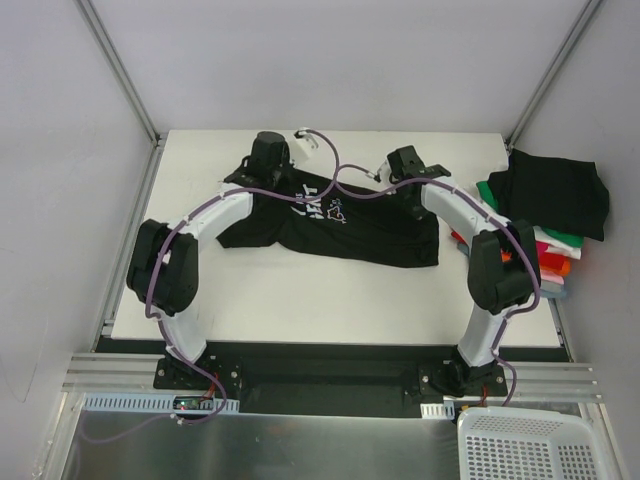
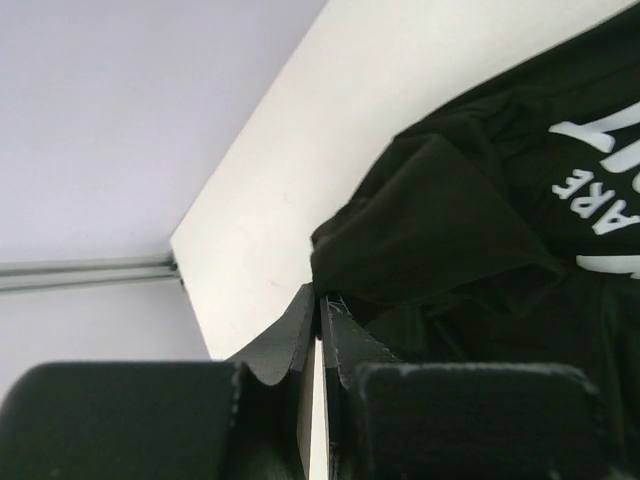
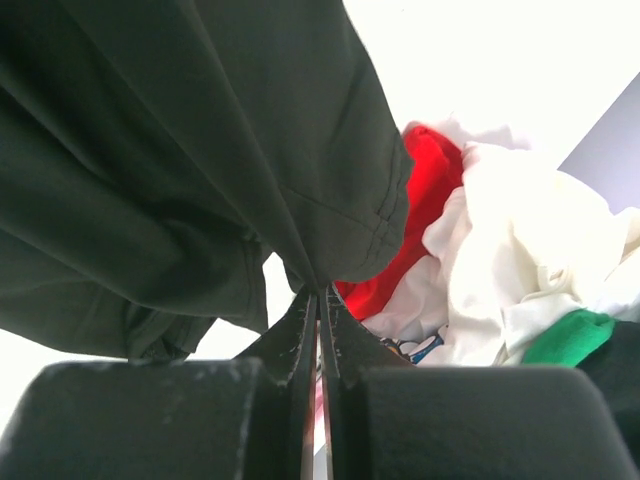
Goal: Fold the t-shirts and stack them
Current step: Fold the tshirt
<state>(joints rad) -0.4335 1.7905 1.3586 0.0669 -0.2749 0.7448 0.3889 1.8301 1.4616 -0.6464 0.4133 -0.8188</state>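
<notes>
The worktop [image 1: 300, 300] carries everything. Your black t-shirt [image 1: 340, 225] lies opened out across its far middle, chest up, with the white lettering [image 1: 318, 205] towards the left. The body runs out to the right and the near hem is rumpled.

At the far right edge sits the stack of folded t-shirts [image 1: 555, 195]. A black one is on top, with green, white, red and orange edges showing beneath it.

Treat the black tee as light, limp cloth. It has no stiffness, so it sags and creases wherever you leave it unsupported, and a one-point grip will only drag it into a rope. It should slide easily on the smooth worktop, so expect it to follow a pull rather than stay put.

Take it at seams and doubled edges such as the shoulders, sleeve cuffs and hem corners. The stitching there gives the tips more to bite, and two matched corners keep an edge straight.

The left tool [image 2: 320, 315] is closed, and its tips appear to pinch a fold by the far-left sleeve. The right tool [image 3: 318, 300] is also closed, clamped on a stitched edge at the far right of the shirt, with cloth draping from its tips close to the stack.
</notes>
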